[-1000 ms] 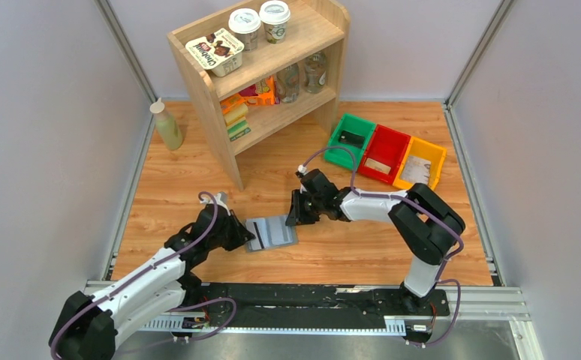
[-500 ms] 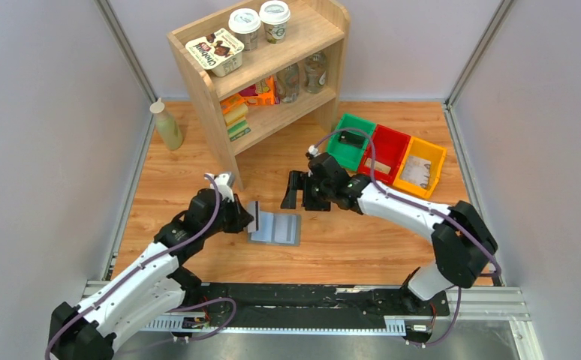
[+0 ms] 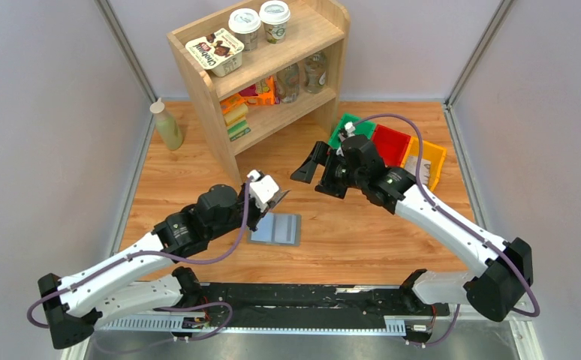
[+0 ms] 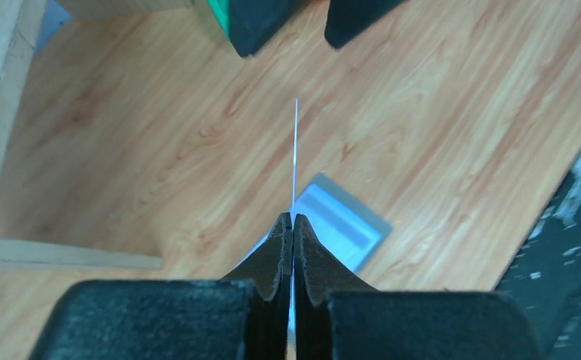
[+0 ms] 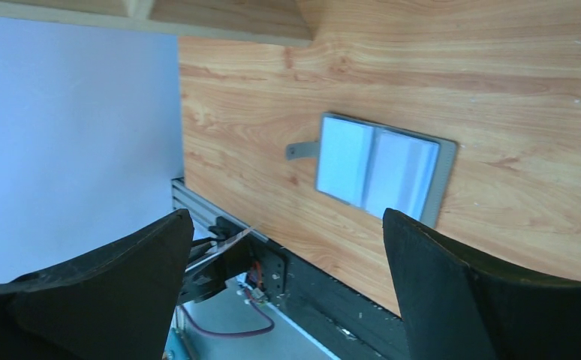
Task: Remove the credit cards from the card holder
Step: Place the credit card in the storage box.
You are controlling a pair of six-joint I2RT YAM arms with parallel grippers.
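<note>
Card holder (image 3: 276,228), cards (image 5: 344,157) perhaps inside

Your tabletop (image 3: 347,240): wood-grain laminate, smooth, light sheen. Your card holder (image 5: 381,166): matt grey cover, smoother pale blue pockets. Credit card (image 4: 296,150) you see edge-on: thin, stiff, plastic-looking. Left gripper (image 4: 293,219): matt black plastic fingers. Shelf unit (image 3: 205,97): pale bare wood. Red bin (image 3: 392,146): glossy plastic. Front rail (image 3: 332,324): black, scuffed surface
</note>
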